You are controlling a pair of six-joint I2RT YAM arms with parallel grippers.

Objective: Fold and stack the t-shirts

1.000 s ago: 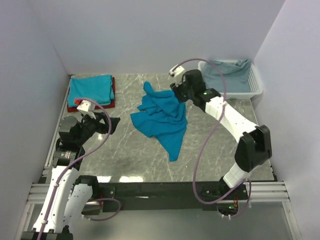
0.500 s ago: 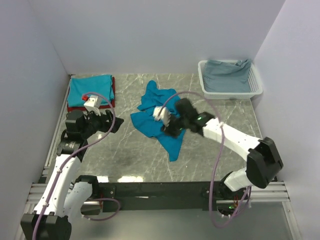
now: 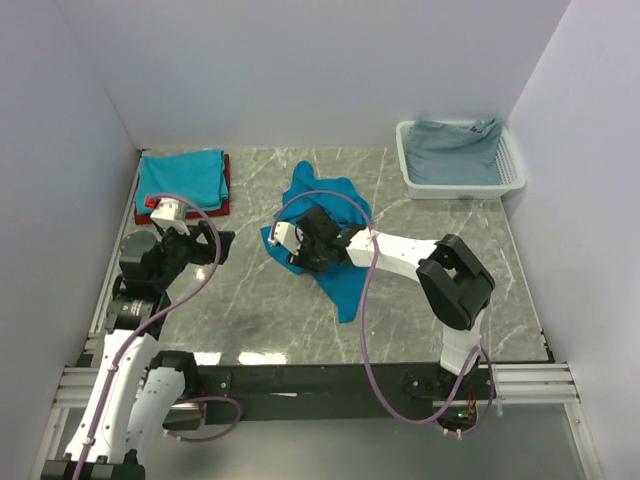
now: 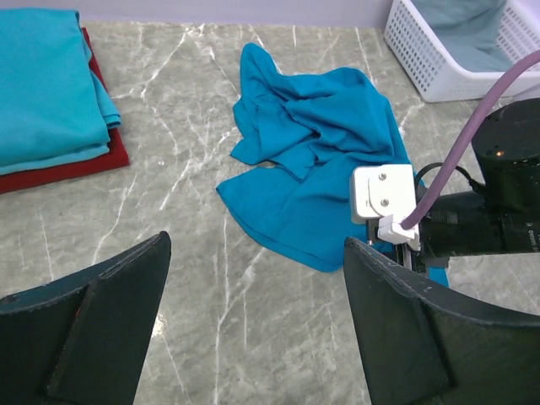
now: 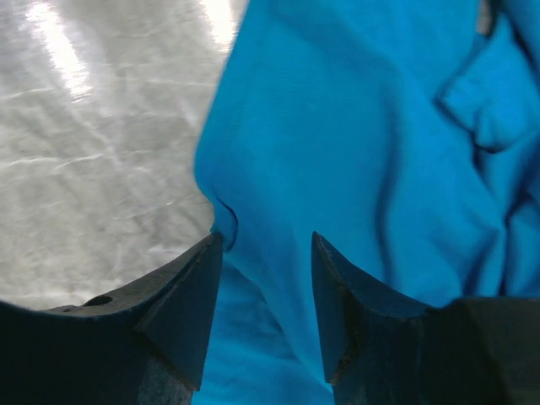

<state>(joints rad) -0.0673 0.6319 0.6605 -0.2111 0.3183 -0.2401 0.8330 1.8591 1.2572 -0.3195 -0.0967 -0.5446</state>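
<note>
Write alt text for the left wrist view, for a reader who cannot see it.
A crumpled teal shirt lies centred, the right arm at its right edge. Folded teal and red shirts sit stacked far left, a basket far right; the open left pincer frames the foreground.

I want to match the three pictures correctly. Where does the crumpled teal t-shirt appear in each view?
Top external: the crumpled teal t-shirt lies at mid-table, partly under the right arm.
Left wrist: the t-shirt is in the centre of the picture.
Right wrist: the t-shirt fills the right side.
Shared landmark: the grey marbled table along the shirt's edge.
</note>
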